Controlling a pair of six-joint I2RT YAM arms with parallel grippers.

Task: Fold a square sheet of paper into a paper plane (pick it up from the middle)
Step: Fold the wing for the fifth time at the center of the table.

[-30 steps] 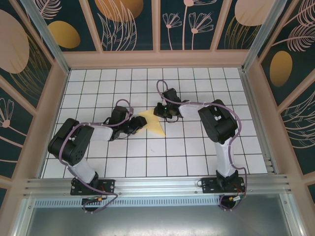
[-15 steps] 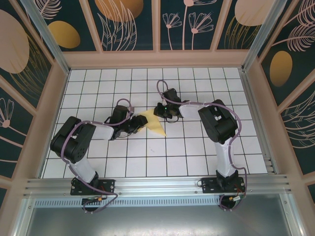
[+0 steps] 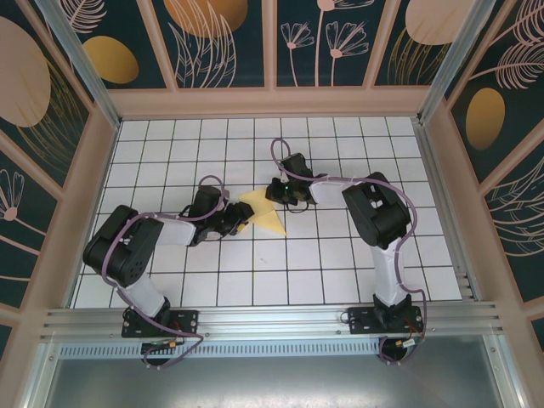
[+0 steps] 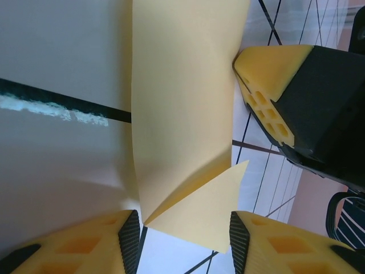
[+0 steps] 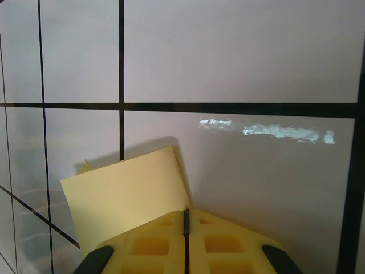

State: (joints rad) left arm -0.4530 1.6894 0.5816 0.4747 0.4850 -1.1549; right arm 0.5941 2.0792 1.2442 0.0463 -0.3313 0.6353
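Observation:
The square sheet of paper, bright yellow, lies partly folded on the white grid table and looks like a pointed triangle from above. My left gripper is at its left edge. In the left wrist view the left gripper is open, and a folded flap of the sheet lies between its ribbed pads, raised a little off the table. My right gripper is at the sheet's far corner. In the right wrist view it is shut, with its tips down on the edge of the paper.
The white tiled table has black grid lines and is walled by a wooden frame with patterned panels. The right gripper's yellow finger sits close to the paper's edge in the left wrist view. Both arms reach in from the near rail.
The left arm's elbow has swayed slightly. The paper, the left gripper's opening and the right gripper look the same.

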